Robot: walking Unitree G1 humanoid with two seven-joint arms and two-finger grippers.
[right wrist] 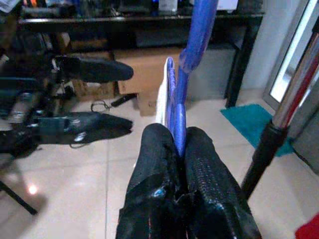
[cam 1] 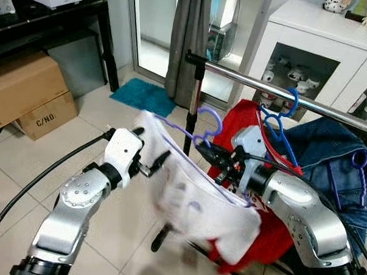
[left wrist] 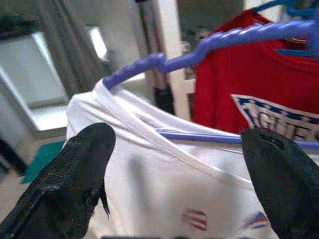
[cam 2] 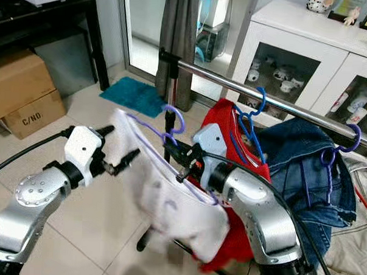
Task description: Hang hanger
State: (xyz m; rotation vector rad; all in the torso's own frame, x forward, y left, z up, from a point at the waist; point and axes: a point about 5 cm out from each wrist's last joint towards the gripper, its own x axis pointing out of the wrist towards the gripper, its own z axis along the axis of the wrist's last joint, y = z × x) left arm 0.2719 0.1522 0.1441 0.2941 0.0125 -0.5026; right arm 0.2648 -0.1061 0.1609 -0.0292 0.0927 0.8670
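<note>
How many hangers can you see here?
3, perhaps more hidden: a purple hanger with a white shirt pinched in the right hand, a blue hanger and another purple hanger hooked on the rail.

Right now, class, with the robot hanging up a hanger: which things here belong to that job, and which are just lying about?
Part of the job:
purple hanger
white shirt on it
right gripper, shut on the hanger
left gripper, open beside the shirt
clothes rail

Just lying about:
cardboard boxes
teal mat
white cabinet

Head eyes look down; wrist cameras close
</note>
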